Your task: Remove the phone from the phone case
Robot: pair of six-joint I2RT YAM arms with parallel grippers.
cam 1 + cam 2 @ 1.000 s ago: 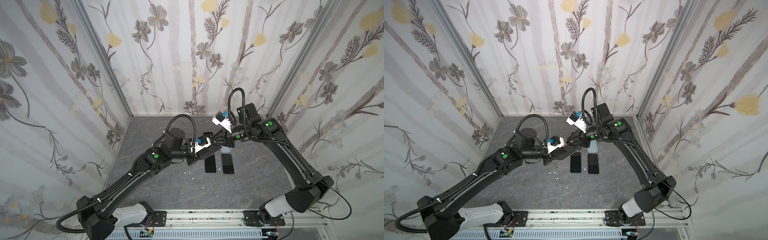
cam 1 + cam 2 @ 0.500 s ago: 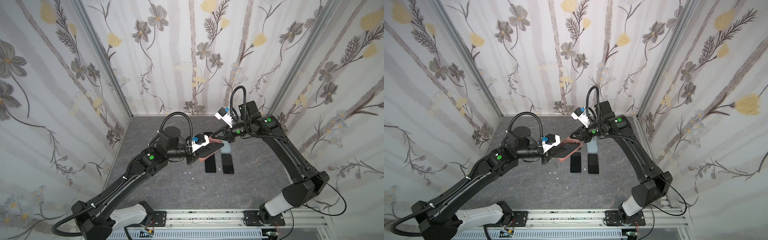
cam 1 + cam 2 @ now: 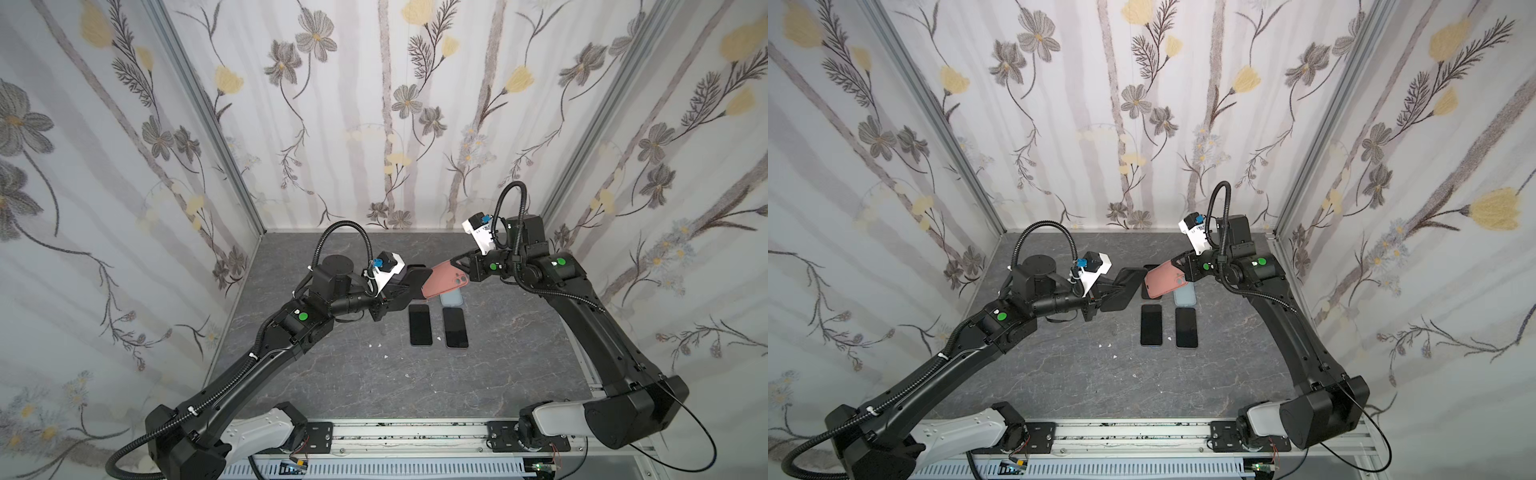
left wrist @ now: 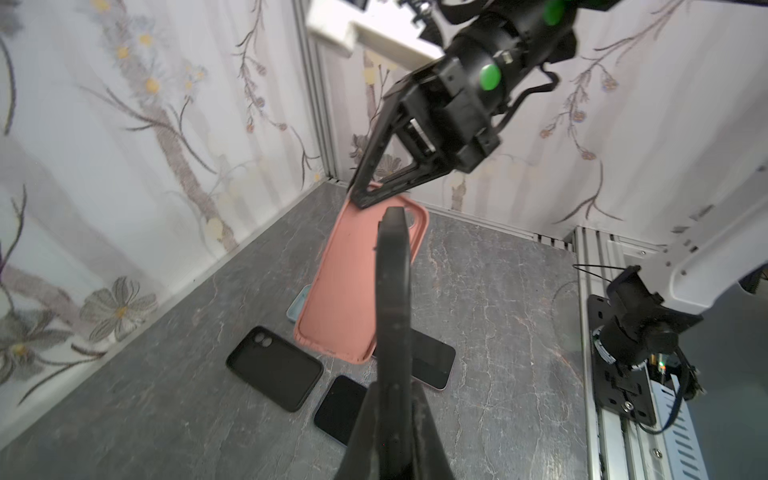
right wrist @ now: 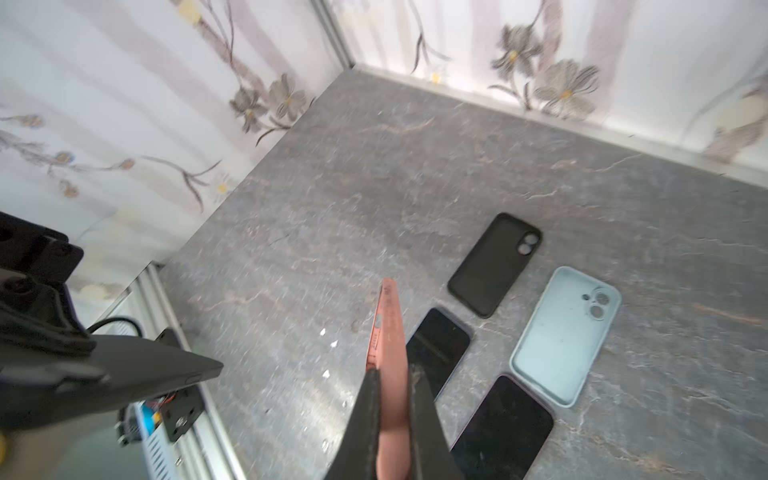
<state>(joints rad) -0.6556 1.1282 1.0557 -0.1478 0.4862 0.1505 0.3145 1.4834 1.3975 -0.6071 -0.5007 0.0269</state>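
Observation:
The phone (image 3: 417, 277), a dark slab, is out of its case and sits between the shut jaws of my left gripper (image 3: 401, 286), above the middle of the table. In the left wrist view the phone (image 4: 392, 291) shows edge-on. The empty pink phone case (image 3: 448, 279) hangs just to its right, pinched at its camera end by my right gripper (image 3: 459, 264), which is shut on it. From the right wrist the phone case (image 5: 388, 328) is seen edge-on between the fingers (image 5: 419, 399), with the phone (image 5: 133, 374) apart from it. A small gap separates phone (image 3: 1126, 286) and phone case (image 3: 1163, 280).
Two other phones (image 3: 419, 324) (image 3: 455, 327) lie screen-up side by side on the grey table (image 3: 332, 374). Behind them lie an empty light blue case (image 5: 565, 336) and an empty black case (image 5: 494, 264). Small white crumbs are scattered left of the phones.
The phone has come out of the pink case. My left gripper drew left with the phone while my right gripper pulled back right with the empty case.

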